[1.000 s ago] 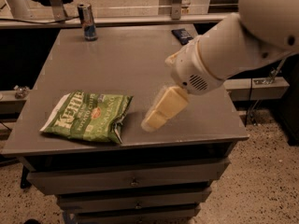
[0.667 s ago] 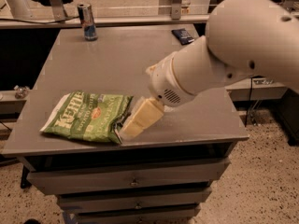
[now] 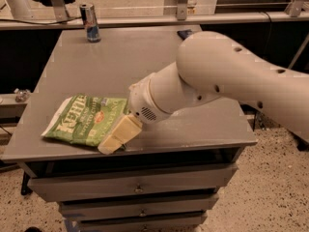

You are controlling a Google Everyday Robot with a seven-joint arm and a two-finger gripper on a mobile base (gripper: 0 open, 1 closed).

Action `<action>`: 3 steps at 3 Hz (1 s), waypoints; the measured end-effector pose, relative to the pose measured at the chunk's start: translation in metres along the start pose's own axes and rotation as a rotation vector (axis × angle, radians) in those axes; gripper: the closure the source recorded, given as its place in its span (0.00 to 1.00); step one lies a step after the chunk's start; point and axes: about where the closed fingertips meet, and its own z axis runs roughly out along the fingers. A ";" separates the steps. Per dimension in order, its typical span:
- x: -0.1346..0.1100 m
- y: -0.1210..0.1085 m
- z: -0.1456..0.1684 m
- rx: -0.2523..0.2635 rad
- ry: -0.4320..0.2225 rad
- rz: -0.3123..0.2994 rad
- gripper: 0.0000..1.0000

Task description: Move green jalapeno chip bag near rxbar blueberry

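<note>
Speckled floor (image 3: 275,187) was noted around a grey desk (image 3: 120,66), with three shallow drawers (image 3: 137,188) stacked under its top. Behind the desk a pale ledge (image 3: 145,19) was seen running across the frame.

Green jalapeno chip bag (image 3: 82,120): recorded lying flat at the desk's near left corner, with white lettering and a small red-orange emblem facing up. Its left end was seen reaching almost to the desk's left edge.

Rxbar blueberry (image 3: 185,34): recorded at the far edge of the desk, right of centre, as a small dark flat shape partly hidden behind the arm (image 3: 231,76). It was well apart from the bag, with most of the desk's depth between them.

Slim blue-and-silver can (image 3: 90,22): recorded upright at the far left of the desk, well apart from both bar and bag.

Claw (image 3: 113,143): cream-coloured, angled down and to the left from the white wrist, and placed at the bag's right end close to the desk's near edge. Its tip was seen low over the desk, overlapping the bag's right edge; contact could not be confirmed. Whether the claw was released or clenched could not be told from this view. The bulky white arm was seen reaching in from the right, over the right half of the desk.
</note>
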 end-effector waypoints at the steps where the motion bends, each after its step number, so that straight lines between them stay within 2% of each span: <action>1: -0.005 0.004 0.016 -0.014 -0.018 0.017 0.16; 3: -0.001 -0.001 0.021 -0.003 -0.016 0.034 0.63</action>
